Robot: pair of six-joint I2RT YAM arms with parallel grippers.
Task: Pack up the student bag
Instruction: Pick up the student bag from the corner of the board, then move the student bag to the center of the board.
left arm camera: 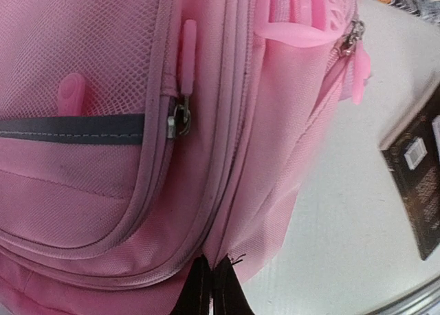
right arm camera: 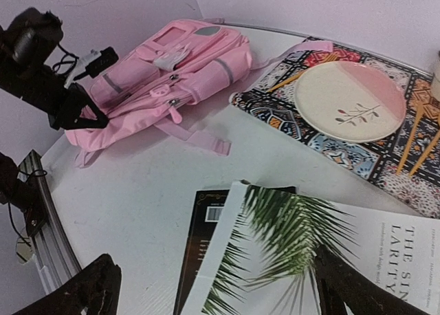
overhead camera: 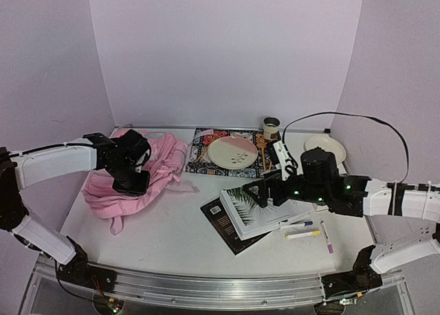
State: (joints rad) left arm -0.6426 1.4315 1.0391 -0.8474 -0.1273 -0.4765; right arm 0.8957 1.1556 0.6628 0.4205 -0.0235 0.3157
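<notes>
Top view: I observed the student bag point(overhead camera: 165, 160) lying well left of the palm-leaf book point(overhead camera: 268, 215), with the left gripper point(overhead camera: 130, 181) on it. The right gripper point(overhead camera: 256, 193) hovered over the book's far edge.

Left wrist view: jaws closed, pinching bag fabric.

Right wrist view: jaws wide apart, straddling the book.

Pink bag point(overhead camera: 165, 160) at left, left gripper point(overhead camera: 132, 182) on it; right gripper point(overhead camera: 257, 192) at the far edge of a white book point(overhead camera: 268, 217), which lies on a black book point(overhead camera: 221, 225).
</notes>
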